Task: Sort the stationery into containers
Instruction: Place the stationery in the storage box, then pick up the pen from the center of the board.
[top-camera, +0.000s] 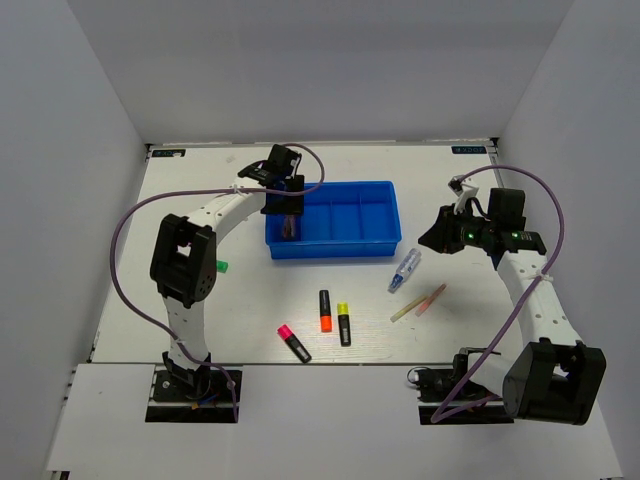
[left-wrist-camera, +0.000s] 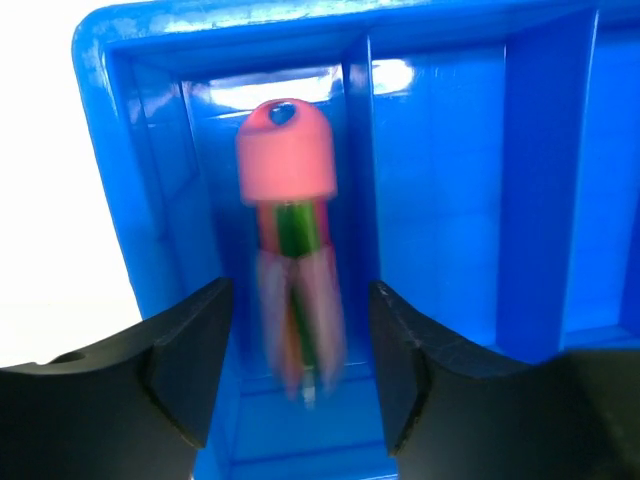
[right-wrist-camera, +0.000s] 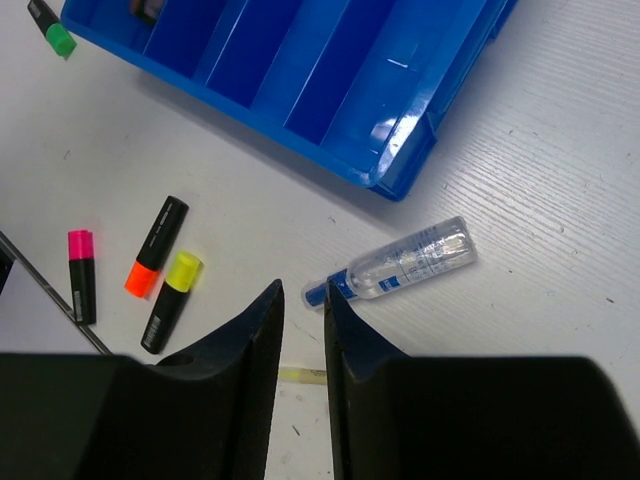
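The blue tray sits mid-table. My left gripper hangs over its left end compartment. In the left wrist view it is open, and a pink-capped pen, motion-blurred, lies between the fingers without touching them, inside the tray. My right gripper is right of the tray, jaws nearly together and empty. On the table lie a blue-and-white tube, a pink stick, a pale-yellow stick, and highlighters capped orange, yellow, pink and green.
The right wrist view shows the tray's corner, the tube just beyond the fingertips, and the orange, yellow, pink and green highlighters. White walls enclose the table on three sides.
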